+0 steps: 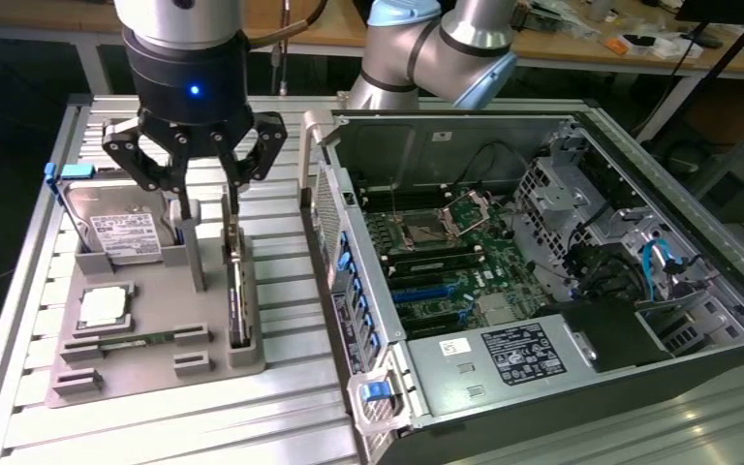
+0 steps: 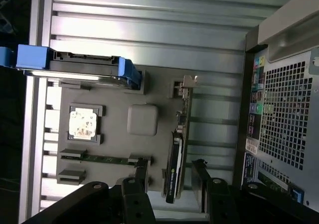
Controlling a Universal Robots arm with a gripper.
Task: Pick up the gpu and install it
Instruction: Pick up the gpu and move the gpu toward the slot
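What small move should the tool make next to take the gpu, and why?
Probably lower straight down a little. The tool stands open over the gpu, which stands on edge in the gray holder; in the wrist view it lies between the fingers, not yet gripped.

surface point(image 1: 36, 320): ribbed bare metal, silver, satin sheen
holder tray point(image 1: 152, 373): grey plastic, matt, smooth
gpu point(image 1: 233, 295): dark board, slight gloss; end bracket bright bare metal
hard drive point(image 1: 120, 232): silver metal, white paper label; frame blue plastic, glossy
computer case point(image 1: 411, 145): grey sheet metal, dull; rear panel perforated
claw point(image 1: 208, 203): black, matt, hard
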